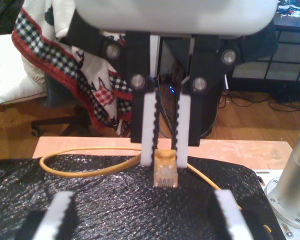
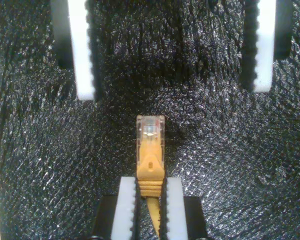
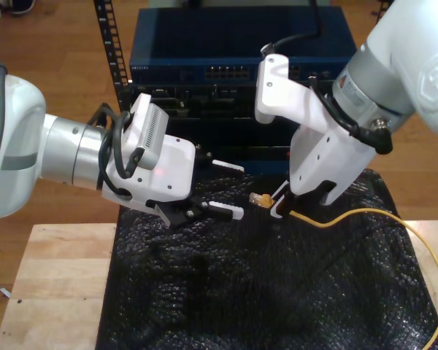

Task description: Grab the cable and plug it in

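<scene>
The yellow-orange cable runs across the black mat and loops off toward the exterior view's right. Its clear plug sticks out past the fingertips of my second gripper, which is shut on the cable just behind the plug. In the exterior view this second gripper hangs from the arm on the right, holding the plug just above the mat. My first gripper faces it from the exterior view's left, open with nothing between its fingers. The plug points toward my first gripper.
A black bubble-wrap mat covers the wooden table. Behind it stands a dark blue equipment rack with a row of network ports. An arm's metal base stands at the mat's edge. A chair with a checked blanket is beyond the table.
</scene>
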You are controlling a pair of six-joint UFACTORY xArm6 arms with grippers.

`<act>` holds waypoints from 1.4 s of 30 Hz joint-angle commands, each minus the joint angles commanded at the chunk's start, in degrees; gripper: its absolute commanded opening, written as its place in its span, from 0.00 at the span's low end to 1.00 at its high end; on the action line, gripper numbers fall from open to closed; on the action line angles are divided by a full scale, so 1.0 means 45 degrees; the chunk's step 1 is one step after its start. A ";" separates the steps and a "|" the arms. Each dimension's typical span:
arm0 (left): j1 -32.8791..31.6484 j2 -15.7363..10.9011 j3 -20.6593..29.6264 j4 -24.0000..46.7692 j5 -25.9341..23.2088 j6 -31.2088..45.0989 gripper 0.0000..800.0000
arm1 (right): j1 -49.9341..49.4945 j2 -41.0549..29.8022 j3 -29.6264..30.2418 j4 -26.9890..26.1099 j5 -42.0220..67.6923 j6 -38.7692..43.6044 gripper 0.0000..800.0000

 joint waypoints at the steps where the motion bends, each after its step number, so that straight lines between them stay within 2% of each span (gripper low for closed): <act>1: -0.0020 0.0000 0.0000 0.0000 0.0020 0.0000 0.70 | 0.0000 0.0039 0.0000 0.0000 0.0000 0.0000 0.01; 4: -0.0156 0.0000 0.0020 0.0020 0.0039 0.0020 0.66 | 0.0020 0.0039 0.0000 0.0000 0.0020 0.0000 0.01; 18: -0.0371 0.0059 0.0098 0.0078 0.0059 0.0449 0.66 | 0.0371 0.0293 0.0020 -0.0020 0.0098 -0.0020 0.01; 29: -0.0430 0.0039 0.0156 0.0098 0.0059 0.0488 0.53 | 0.0371 0.0234 0.0000 -0.0020 0.0020 0.0000 0.01; 34: -0.0430 0.0039 0.0176 0.0117 0.0059 0.0469 0.43 | 0.0371 0.0234 0.0020 -0.0039 0.0000 0.0020 0.01; 39: -0.0430 0.0039 0.0254 0.0117 0.0059 0.0469 0.39 | 0.0371 0.0234 0.0020 -0.0039 -0.0020 0.0020 0.01; 42: -0.0430 0.0039 0.0274 0.0117 0.0059 0.0449 0.30 | 0.0371 0.0234 0.0020 -0.0059 -0.0020 0.0039 0.01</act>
